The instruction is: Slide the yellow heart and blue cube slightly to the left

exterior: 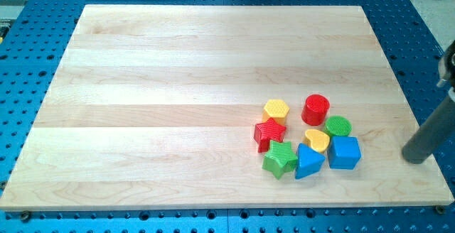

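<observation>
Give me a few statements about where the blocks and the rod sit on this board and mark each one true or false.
1. The yellow heart block touches the blue cube block. True.
2. My tip is at the view's left of the cluster. False: it is to the view's right, apart from the blue cube.
3. The red cylinder block lies at the view's top of the cluster. True.
4. The green star block lies on the blue perforated table. False: it lies on the wooden board.
5. All blocks sit in the board's lower right part. True.
</observation>
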Robot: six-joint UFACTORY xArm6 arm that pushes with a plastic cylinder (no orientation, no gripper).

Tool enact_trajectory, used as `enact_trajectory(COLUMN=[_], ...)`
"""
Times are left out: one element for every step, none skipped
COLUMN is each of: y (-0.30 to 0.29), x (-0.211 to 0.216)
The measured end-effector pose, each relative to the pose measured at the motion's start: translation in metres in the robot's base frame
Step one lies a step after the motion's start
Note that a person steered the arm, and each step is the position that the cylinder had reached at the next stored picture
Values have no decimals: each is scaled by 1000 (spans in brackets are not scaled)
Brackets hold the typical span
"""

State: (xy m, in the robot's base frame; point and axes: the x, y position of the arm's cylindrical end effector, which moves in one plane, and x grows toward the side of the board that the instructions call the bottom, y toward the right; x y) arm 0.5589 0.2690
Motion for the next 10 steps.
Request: enact_trajectory(y=[-29,-61,-86,-98,-98,-93,-63,-12,-1,-27], x=[0,0,0,2,2,2,8,-12,-61,-93])
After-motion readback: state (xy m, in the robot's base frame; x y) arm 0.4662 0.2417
